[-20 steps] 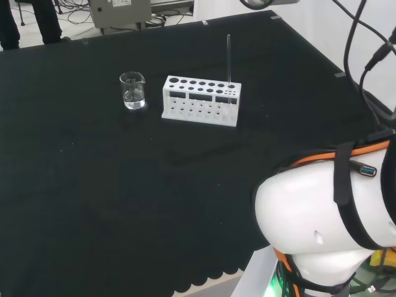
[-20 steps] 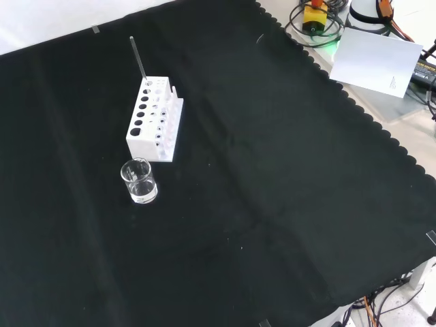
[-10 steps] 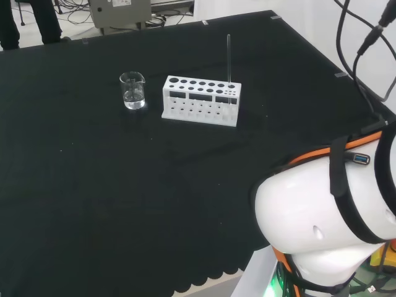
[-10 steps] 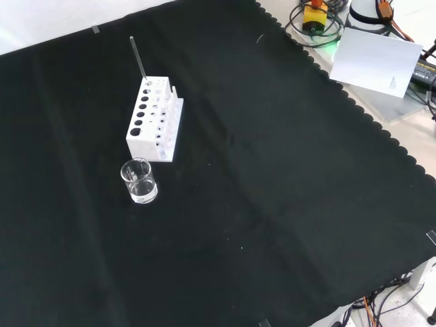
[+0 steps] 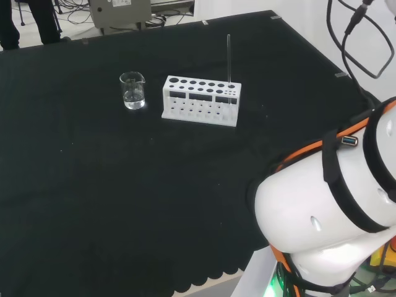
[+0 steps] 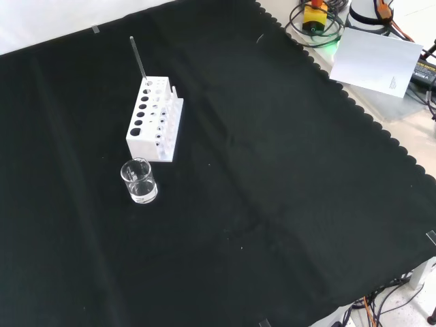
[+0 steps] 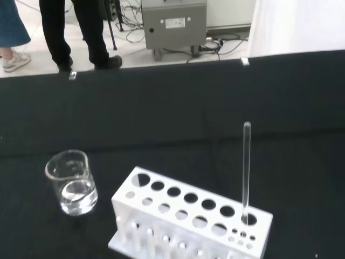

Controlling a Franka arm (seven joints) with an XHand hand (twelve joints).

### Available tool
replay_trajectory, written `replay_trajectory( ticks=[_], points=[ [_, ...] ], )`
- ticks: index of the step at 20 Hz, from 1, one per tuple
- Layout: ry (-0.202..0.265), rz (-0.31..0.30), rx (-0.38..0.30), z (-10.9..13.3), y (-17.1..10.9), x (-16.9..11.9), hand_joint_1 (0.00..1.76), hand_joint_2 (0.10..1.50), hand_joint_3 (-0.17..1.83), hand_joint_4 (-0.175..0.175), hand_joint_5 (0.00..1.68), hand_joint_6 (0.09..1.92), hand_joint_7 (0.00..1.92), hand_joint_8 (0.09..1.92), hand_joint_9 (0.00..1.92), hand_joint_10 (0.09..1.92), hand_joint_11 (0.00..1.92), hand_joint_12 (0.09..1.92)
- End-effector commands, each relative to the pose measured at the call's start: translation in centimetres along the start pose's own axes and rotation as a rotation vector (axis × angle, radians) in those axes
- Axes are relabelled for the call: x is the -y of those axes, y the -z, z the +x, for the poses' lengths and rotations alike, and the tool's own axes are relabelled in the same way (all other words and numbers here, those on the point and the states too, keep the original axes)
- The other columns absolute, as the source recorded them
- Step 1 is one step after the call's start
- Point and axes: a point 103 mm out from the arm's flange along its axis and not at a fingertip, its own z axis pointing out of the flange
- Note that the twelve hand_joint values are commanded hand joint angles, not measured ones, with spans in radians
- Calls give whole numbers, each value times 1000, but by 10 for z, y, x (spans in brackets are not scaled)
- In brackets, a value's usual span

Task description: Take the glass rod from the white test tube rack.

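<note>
Plainly, the glass rod (image 7: 246,167) stands upright in an end hole of the white rack (image 7: 188,216), its lower end sunk in the hole and most of its length rising bare above the rack's top. From the wrist camera it lies ahead of the hand and a little below it, well apart, with nothing in between. No part of the hand is to be seen, so I cannot tell whether it is open or closed.

By its look the rod is thin, stiff and very light — and smooth, so likely slippery under fingertips. Being glass, it would probably snap if bent sideways against the edge of its hole rather than give. The sensible place to take hold seems the upper half of the bare length, pinched from two opposite sides and then drawn straight up along its own line until the lower end clears the rack.

The rack itself is light plastic and could tip or slide on the desk (image 5: 93,185) if the rod is pulled at a slant. A small beaker (image 7: 71,182) with some clear liquid stands beside the rack's other end — away from the rod, so a reach from above should miss it.
</note>
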Motion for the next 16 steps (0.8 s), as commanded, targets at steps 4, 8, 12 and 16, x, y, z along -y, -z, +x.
replay_trajectory(
  ticks=[4, 8, 12, 16],
  points=[
    [16, -26, -25, -21, -9, -42, 616, 891, 468, -160, 231, 87, 172, 875, 399, 904, 37, 1434],
    [27, -16, -33, -26, -19, -63, 624, 889, 476, -169, 303, 87, 310, 929, 505, 914, 128, 1427],
    [38, -22, -44, -28, -27, -78, 629, 889, 480, -175, 374, 96, 404, 954, 577, 922, 210, 1408],
    [42, -14, -34, -27, -33, -89, 635, 891, 476, -175, 389, 234, 469, 969, 632, 929, 275, 1391]
  ],
)
